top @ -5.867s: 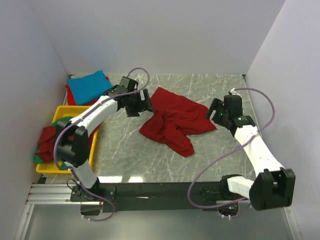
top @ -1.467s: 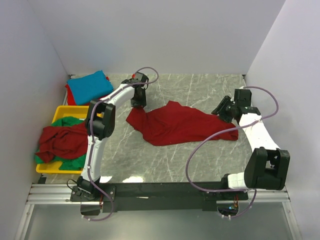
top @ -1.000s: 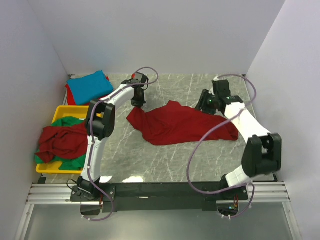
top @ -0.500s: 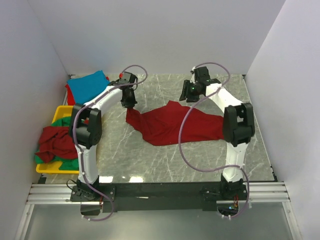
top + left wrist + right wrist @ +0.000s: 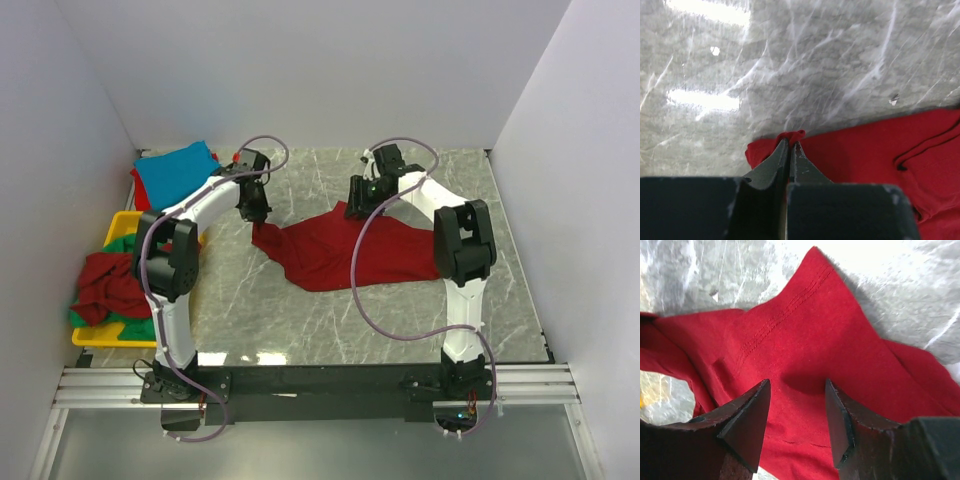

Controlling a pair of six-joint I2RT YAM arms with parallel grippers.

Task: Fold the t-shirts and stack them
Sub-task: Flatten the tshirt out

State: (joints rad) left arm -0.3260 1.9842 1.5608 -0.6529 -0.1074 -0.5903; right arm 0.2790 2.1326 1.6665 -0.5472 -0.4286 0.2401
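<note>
A dark red t-shirt (image 5: 345, 252) lies spread across the middle of the marble table. My left gripper (image 5: 257, 214) is shut on a small bunch of cloth at the shirt's far left corner; in the left wrist view the fingers (image 5: 790, 146) pinch that red fold, with the shirt (image 5: 870, 150) stretching off to the right. My right gripper (image 5: 360, 206) hovers open over the shirt's pointed far edge. In the right wrist view its gripper (image 5: 797, 390) has both fingers apart above the red cloth (image 5: 805, 335), with nothing between them.
A folded turquoise t-shirt (image 5: 176, 172) lies at the back left on top of a red one. The yellow tray (image 5: 127, 222) at the left holds a crumpled dark red t-shirt (image 5: 100, 285) and a green one (image 5: 133, 240). White walls close in the table.
The right arm has swung from the shirt's right end to its far middle edge. The left gripper has moved down and shut on the shirt corner.
</note>
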